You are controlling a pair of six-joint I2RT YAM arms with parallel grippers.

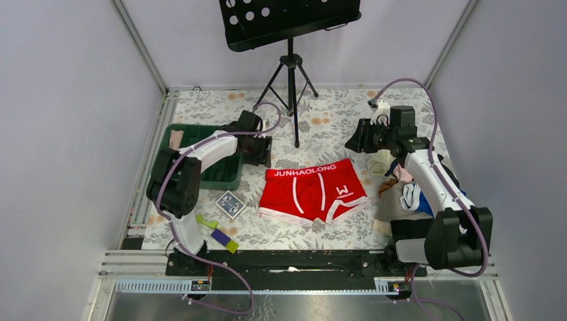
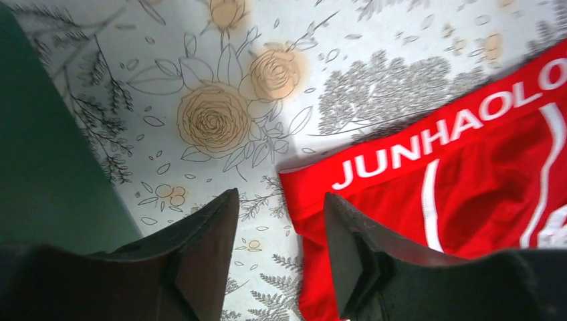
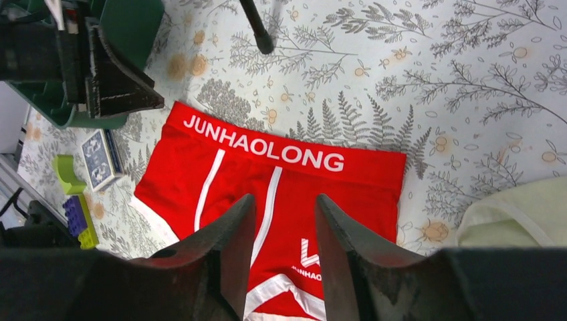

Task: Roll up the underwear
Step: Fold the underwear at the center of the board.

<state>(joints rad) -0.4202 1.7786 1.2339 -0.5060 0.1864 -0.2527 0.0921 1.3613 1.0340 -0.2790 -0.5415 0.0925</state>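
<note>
The red underwear (image 1: 311,190) lies flat and spread out on the floral cloth mid-table, its waistband lettered JUNHAOLONG on the far side. My left gripper (image 1: 263,151) hovers just off the waistband's left corner. In the left wrist view that gripper (image 2: 281,195) is open and holds nothing, with the underwear (image 2: 468,174) running under the right finger. My right gripper (image 1: 353,139) is raised behind the right corner. Seen from its wrist, the right gripper (image 3: 285,197) is open above the underwear (image 3: 348,194) and apart from it.
A green bin (image 1: 224,175) sits left of the underwear, under the left arm. A card deck (image 1: 230,204) and green and purple blocks (image 1: 217,231) lie near the front left. A music stand (image 1: 291,80) stands behind. A pile of clothes (image 1: 408,194) is at the right.
</note>
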